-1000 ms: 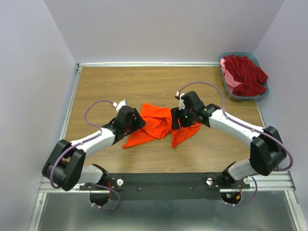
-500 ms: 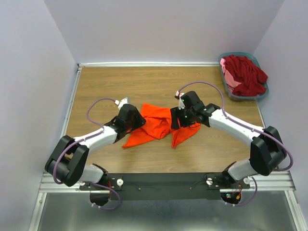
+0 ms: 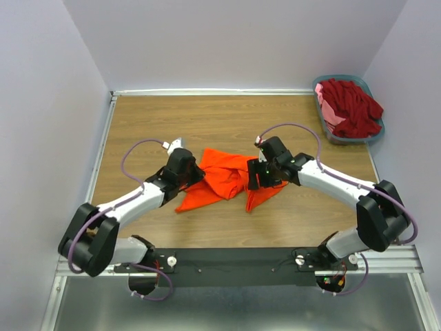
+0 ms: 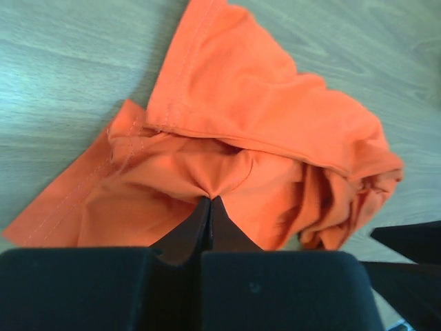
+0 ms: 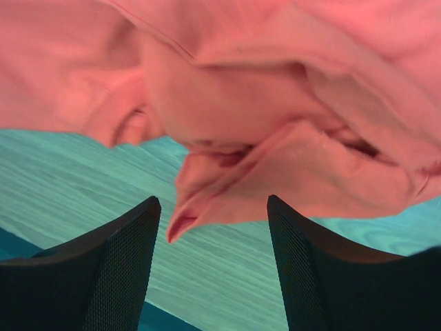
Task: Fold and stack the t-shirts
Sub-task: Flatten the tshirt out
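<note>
Orange t-shirt [image 3: 224,178] is lying crumpled on the table [image 3: 138,124], spanning the gap between the two grippers. Its long axis is running left to right, from one gripper across to the other.

Left gripper [image 4: 209,205] is pinching a pucker of orange cloth, fingers [image 4: 182,238] pressed together on it. From that pinch the cloth is fanning out ahead. A stitched hem corner is trailing off to the gripper's left, and a second hemmed flap is pointing straight away from it.

Right gripper [image 5: 212,207] is sitting at the shirt's other end, fingers [image 5: 117,262] spread apart and clamping nothing. A loose fold is drooping just ahead of the gap.

Well beyond the right gripper, at the table's far right corner, a basket [image 3: 375,134] is holding a dark red t-shirt [image 3: 353,103] bunched over a pink t-shirt [image 3: 322,103].
</note>
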You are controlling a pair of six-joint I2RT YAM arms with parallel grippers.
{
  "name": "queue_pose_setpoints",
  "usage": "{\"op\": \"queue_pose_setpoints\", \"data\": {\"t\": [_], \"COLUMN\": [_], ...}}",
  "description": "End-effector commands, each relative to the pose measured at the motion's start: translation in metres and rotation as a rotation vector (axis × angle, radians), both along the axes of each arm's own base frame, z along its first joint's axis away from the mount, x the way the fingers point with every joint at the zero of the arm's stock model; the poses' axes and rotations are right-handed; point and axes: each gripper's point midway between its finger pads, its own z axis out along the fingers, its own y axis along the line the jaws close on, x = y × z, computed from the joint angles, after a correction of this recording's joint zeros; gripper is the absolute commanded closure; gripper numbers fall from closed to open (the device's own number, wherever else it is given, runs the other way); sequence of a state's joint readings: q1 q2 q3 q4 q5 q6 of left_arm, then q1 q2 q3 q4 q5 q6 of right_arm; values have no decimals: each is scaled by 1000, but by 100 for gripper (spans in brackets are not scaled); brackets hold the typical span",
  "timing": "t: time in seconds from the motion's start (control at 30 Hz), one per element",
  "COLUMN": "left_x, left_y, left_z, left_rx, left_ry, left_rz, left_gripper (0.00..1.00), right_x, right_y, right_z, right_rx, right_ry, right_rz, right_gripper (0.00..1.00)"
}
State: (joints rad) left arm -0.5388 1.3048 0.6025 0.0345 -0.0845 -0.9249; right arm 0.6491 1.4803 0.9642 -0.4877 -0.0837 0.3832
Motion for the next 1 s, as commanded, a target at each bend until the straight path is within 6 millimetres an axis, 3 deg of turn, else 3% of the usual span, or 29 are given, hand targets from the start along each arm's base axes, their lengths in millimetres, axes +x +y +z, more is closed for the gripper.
{"op": "queue_pose_setpoints", "data": {"t": [0.0,0.07,0.17,0.2,0.27,0.4,0.47,0.5,0.53,0.7,0.97], "left_x": [12,11,8,7,4,-3,-6,-7,-9,-17,-24], "left_y": [13,22,32,35,39,47,48,48,48,49,52], "left_z": [58,71,88,96,101,113,112,111,108,102,96], "left_rx": [23,53,68,61,65,62,65,65,64,53,55], "left_ry": [-137,-157,-186,-201,-207,-232,-230,-228,-218,-209,-193], "left_rz": [56,74,92,98,101,109,104,99,92,86,80], "left_gripper": [100,100,100,100,100,100,100,100,100,100,100], "right_x": [-12,-16,-13,-12,-12,-6,-5,-4,0,20,53], "right_y": [-15,-21,-31,-34,-35,-29,-21,-14,-7,14,33], "right_z": [-27,-37,-47,-51,-55,-58,-51,-42,-34,-17,-29], "right_rx": [-60,-83,-129,-142,-146,-124,-82,-40,1,110,86], "right_ry": [55,76,57,54,52,46,48,41,28,5,-20], "right_rz": [-90,-113,-145,-153,-162,-181,-183,-173,-187,-257,-367], "right_gripper": [29,30,53,65,76,82,79,67,61,41,41]}}
